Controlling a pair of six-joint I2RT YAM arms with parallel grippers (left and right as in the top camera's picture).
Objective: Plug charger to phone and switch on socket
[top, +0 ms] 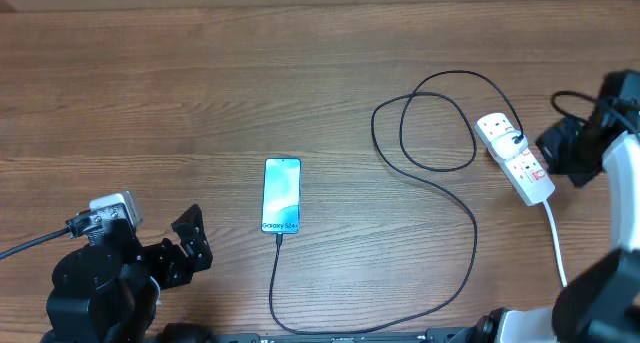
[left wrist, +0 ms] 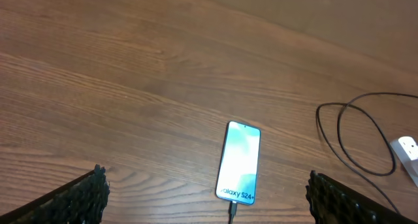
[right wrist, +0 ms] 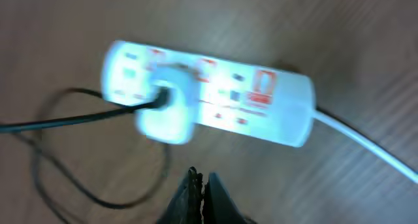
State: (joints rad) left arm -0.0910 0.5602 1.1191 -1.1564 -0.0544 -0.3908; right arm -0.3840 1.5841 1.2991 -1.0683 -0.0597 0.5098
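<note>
The phone (top: 282,195) lies flat mid-table, screen lit with "Galaxy S24+", and also shows in the left wrist view (left wrist: 239,161). The black charger cable (top: 470,238) has its connector tip in the phone's near end (top: 279,239) and loops right to a plug in the socket. The socket, a white power strip (top: 515,157), lies at the right; the blurred right wrist view shows it (right wrist: 261,103) with red switches and a white-looking plug body (right wrist: 166,110). My left gripper (top: 190,245) is open and empty, near left of the phone. My right gripper (right wrist: 201,185) is shut and empty, just beside the strip.
The strip's white cord (top: 555,243) runs toward the near right edge. The cable's double loop (top: 430,123) lies between phone and strip. Bare wooden tabletop (top: 150,93) stretches at the far left.
</note>
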